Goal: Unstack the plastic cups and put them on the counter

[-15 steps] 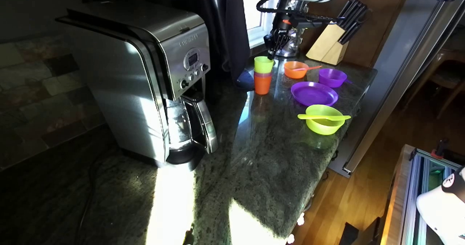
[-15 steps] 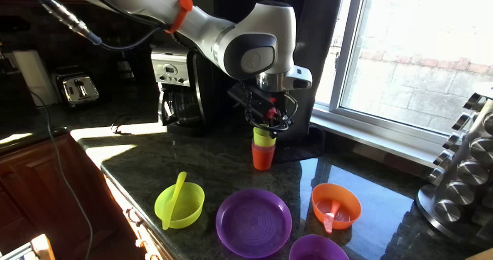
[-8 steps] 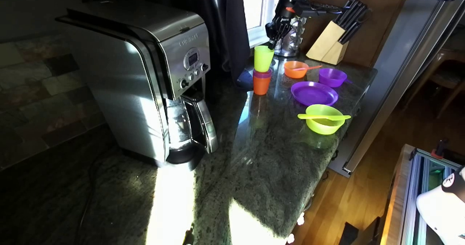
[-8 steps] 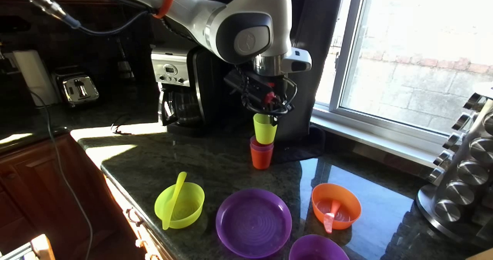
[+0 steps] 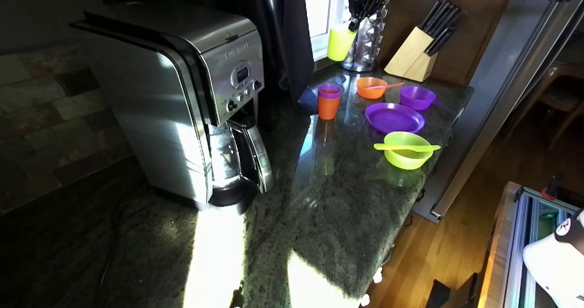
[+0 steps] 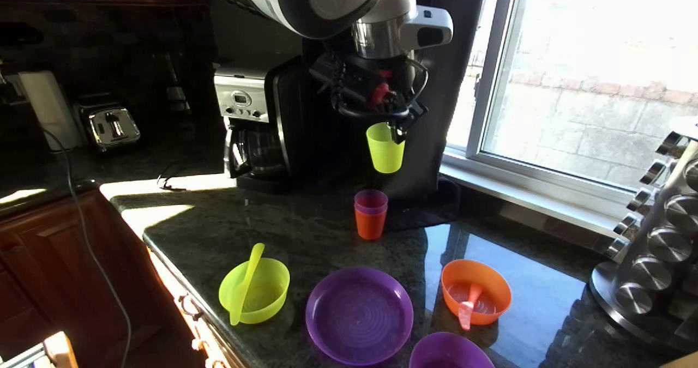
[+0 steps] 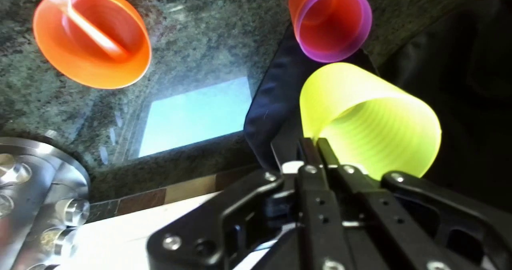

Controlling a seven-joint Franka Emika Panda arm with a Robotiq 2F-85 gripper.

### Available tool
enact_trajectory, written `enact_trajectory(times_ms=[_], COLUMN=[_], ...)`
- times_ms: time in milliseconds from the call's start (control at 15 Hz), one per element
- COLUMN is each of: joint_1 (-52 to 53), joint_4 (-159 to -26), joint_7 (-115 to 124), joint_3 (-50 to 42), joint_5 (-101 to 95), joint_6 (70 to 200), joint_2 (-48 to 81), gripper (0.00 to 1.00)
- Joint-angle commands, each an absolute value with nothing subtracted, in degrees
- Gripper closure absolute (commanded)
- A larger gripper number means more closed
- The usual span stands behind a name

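Setting down the lime cup (image 7: 372, 120): sideways before down

Pinching the lime cup's wall at the rim, the gripper (image 7: 315, 143) is closed, and nearly all of the cup lies to 1 side of it. In the wrist view its mouth faces the viewer and its long axis runs down and away from the gripper; both exterior views show it in the air, mouth up, leaning a little.

Beyond its base, lower and apart, the purple cup (image 6: 372, 210) sits nested in the orange cup (image 6: 370, 227), the 2 upright on the counter (image 5: 337, 185). That leaves 1 parting to come, I judge. The lime cup seems to hang slightly aside from that pair, how far is hard to tell; lowered straight, its base could clip the purple rim. Shifting sideways looks wiser.

Farther off stands the orange bowl (image 7: 80, 58), which limits that shift toward the wrist view's left.
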State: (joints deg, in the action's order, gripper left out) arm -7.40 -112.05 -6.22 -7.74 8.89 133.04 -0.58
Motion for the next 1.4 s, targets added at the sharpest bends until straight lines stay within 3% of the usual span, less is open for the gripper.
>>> enact_trajectory(times_ms=[0, 1333], joint_1=[-9.24, -13.45], joint_4=[-111.44, -101.76], joint_7=[-5.19, -2.37], joint_3=[-9.59, -9.72], joint_5=[10.50, 13.28], joint_6=[131.17, 130.28], joint_2=[0.20, 20.58], gripper=[0.99, 0.99])
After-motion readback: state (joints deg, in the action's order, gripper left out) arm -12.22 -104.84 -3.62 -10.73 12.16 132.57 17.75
